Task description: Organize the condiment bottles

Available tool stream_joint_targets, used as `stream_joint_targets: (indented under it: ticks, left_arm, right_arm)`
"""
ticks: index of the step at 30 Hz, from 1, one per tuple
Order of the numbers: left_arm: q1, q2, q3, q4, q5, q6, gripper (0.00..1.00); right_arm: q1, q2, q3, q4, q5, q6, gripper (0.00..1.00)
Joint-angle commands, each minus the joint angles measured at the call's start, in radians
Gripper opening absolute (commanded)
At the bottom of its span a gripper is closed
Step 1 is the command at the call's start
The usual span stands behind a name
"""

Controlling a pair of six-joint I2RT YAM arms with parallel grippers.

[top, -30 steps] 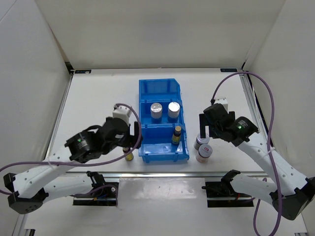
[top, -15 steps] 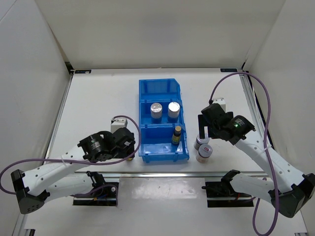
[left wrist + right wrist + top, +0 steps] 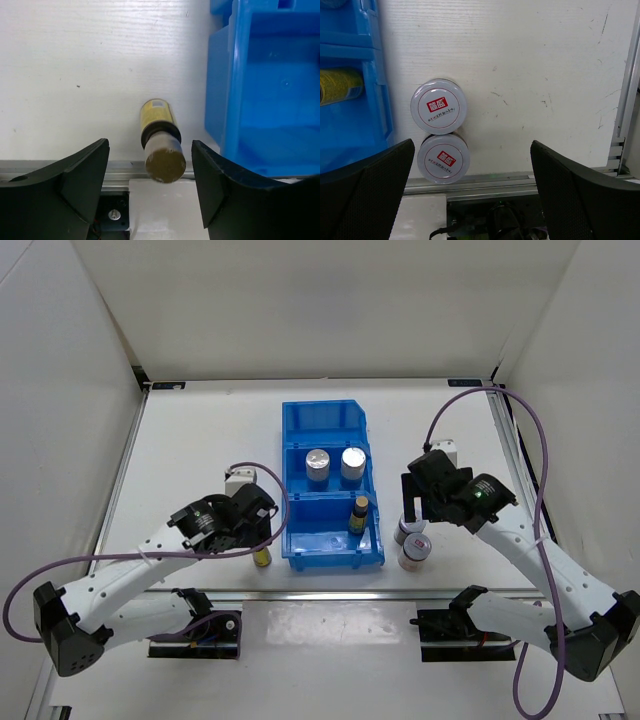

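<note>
— Where is the slim yellow-labelled bottle (image 3: 159, 137) standing?
— Upright on the table (image 3: 75, 60), just beside the blue bin (image 3: 260, 100). Your left gripper (image 3: 150, 145) is straddling it, jaws apart, not touching.
— How is it likely handling?
— Light, stiff, slick, tippy, I'm judging. You're best gripping its label (image 3: 156, 114), under the cap (image 3: 165, 162). Your right gripper (image 3: 472, 144) is hanging wide open above two red-marked jars (image 3: 438, 106).

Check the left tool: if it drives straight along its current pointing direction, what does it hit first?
The slim dark yellow-labelled bottle, standing centred in front of the left tool and its open fingers, beside the blue bin. Likely its cap first. Depth is unclear from the wrist view, but nothing else shows in that line.
</note>
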Motion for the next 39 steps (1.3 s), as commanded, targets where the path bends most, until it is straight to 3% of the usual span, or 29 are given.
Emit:
stream_joint_targets:
  ticks: [1, 3, 5, 10, 15, 21, 29, 35, 39]
  left_arm:
    - [0.041, 0.011, -0.002, 0.084, 0.054, 0.063, 0.75]
    - [0.041, 0.011, -0.002, 0.084, 0.054, 0.072, 0.72]
    - [0.052, 0.02, -0.002, 0.084, 0.065, 0.072, 0.62]
    - [0.052, 0.01, -0.002, 0.084, 0.109, 0.082, 0.62]
    - [0.052, -0.01, -0.021, 0.084, 0.119, 0.072, 0.73]
    - [0.052, 0.01, -0.021, 0.084, 0.119, 0.063, 0.67]
    - [0.052, 0.019, -0.021, 0.093, 0.1, 0.045, 0.4]
    - [0.052, 0.01, 0.018, 0.093, 0.1, 0.061, 0.13]
    - [0.052, 0.02, 0.158, 0.064, 0.068, 0.103, 0.11]
  right_arm:
    - [0.002, 0.002, -0.003, 0.014, 0.007, 0.001, 1.0]
    - [0.002, 0.002, -0.003, 0.014, 0.007, 0.001, 1.0]
    - [0.002, 0.002, -0.003, 0.014, 0.007, 0.001, 1.0]
    - [0.002, 0.002, -0.003, 0.014, 0.007, 0.001, 1.0]
    - [0.002, 0.002, -0.003, 0.014, 0.007, 0.001, 1.0]
    - [0.002, 0.002, -0.003, 0.014, 0.007, 0.001, 1.0]
    - [0.002, 0.002, -0.003, 0.014, 0.007, 0.001, 1.0]
    - [0.002, 0.002, -0.003, 0.014, 0.007, 0.001, 1.0]
    - [0.002, 0.002, -0.003, 0.014, 0.007, 0.001, 1.0]
